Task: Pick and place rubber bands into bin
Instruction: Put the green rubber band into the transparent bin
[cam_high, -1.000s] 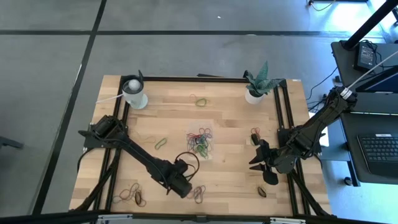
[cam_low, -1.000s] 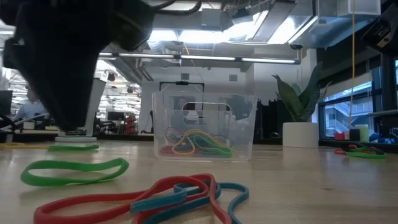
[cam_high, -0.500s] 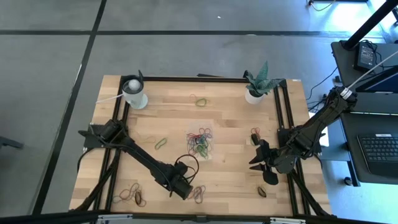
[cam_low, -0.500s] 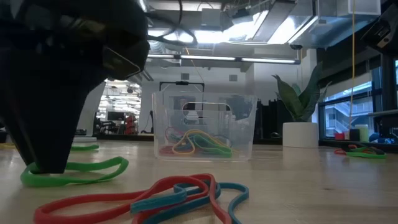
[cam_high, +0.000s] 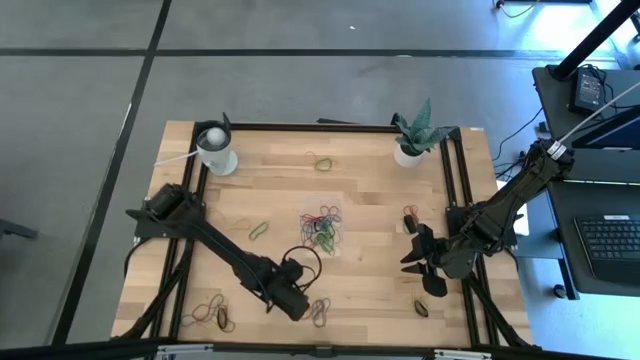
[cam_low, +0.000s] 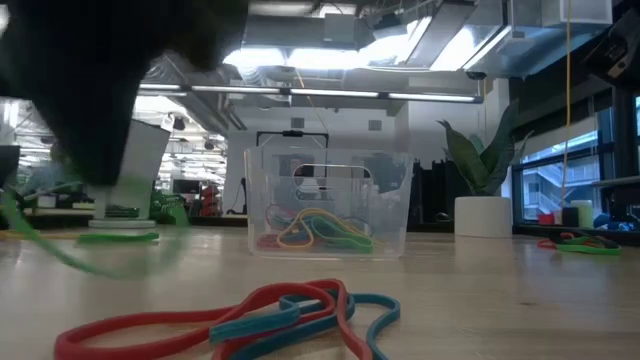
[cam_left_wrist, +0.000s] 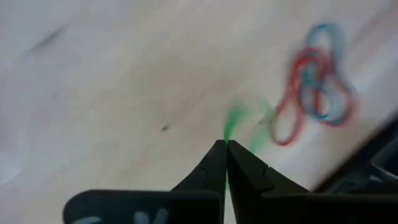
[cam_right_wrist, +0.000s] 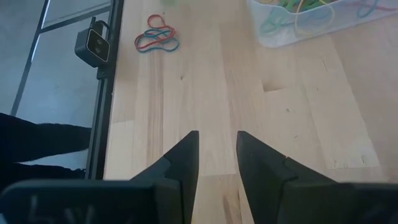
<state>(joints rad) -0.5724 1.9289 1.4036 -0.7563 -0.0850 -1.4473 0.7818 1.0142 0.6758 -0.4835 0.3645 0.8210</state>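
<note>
Wooden table: left gripper, lower centre in the high view, clenched on a green rubber band, pick step; next, carry to the bin; right gripper released.

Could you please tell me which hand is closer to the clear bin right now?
The left hand is closer, near the table's front edge below the bin, pinching a green band. The right hand waits farther off to the bin's right, open.
</note>
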